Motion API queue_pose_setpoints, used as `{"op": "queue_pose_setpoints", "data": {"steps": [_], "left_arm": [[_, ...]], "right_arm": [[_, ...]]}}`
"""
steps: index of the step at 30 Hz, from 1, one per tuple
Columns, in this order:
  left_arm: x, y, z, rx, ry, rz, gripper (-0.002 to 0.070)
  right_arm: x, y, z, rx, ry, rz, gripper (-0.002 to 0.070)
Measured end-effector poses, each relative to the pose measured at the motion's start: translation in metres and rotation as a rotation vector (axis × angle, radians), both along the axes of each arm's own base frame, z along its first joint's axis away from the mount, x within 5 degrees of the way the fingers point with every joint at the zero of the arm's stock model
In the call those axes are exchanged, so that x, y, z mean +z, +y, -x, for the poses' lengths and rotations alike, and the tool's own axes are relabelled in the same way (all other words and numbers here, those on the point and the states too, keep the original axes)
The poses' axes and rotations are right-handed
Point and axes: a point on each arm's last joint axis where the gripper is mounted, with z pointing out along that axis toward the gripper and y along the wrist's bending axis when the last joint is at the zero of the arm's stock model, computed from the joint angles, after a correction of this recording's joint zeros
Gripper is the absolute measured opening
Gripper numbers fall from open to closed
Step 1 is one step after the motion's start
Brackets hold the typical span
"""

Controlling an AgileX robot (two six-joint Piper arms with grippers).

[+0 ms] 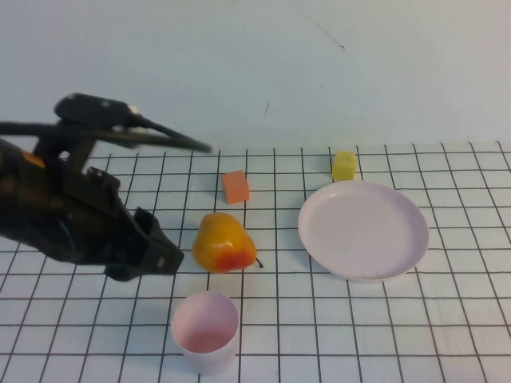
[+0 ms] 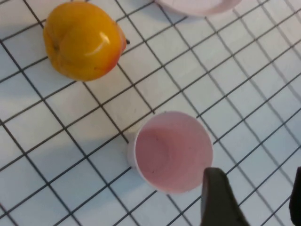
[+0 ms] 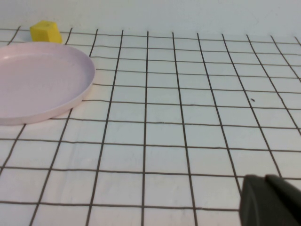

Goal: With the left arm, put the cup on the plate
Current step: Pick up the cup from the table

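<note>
Here the left arm [image 1: 64,215] reaches over the gridded table [image 1: 447,335], its left gripper [image 1: 160,255] at about ten o'clock from the cup [image 1: 205,331], jaws spread and holding nothing. The cup stands upright near the front edge, with a pear [image 1: 223,243] at its twelve. The plate [image 1: 363,229] lies well apart at two o'clock. The right gripper [image 3: 270,200] shows only partly; its jaws are shut on nothing.
</note>
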Motion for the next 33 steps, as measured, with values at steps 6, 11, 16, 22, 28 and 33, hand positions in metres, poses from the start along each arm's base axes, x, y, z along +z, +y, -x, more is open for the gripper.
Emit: {"op": "queue_pose_setpoints", "data": {"steps": [6, 11, 16, 22, 28, 33], "left_arm": [[-0.034, -0.027, -0.007, 0.013, 0.067, -0.285, 0.0437], [-0.062, -0.043, -0.023, 0.037, 0.081, -0.39, 0.0472], [-0.093, -0.056, -0.041, 0.039, 0.12, -0.407, 0.0477], [-0.132, -0.064, -0.054, 0.023, 0.213, -0.466, 0.0463], [-0.154, -0.066, -0.057, 0.009, 0.283, -0.498, 0.018], [-0.148, -0.072, -0.052, -0.008, 0.333, -0.44, 0.0024]], "right_arm": [[0.0, 0.0, 0.0, 0.0, 0.0, 0.0, -0.0002], [0.0, 0.0, 0.0, 0.0, 0.0, 0.0, -0.0002], [0.0, 0.0, 0.0, 0.0, 0.0, 0.0, -0.0002], [0.0, 0.0, 0.0, 0.0, 0.0, 0.0, -0.0002], [0.0, 0.0, 0.0, 0.0, 0.0, 0.0, -0.0002], [0.0, 0.0, 0.0, 0.0, 0.0, 0.0, -0.0002]]}}
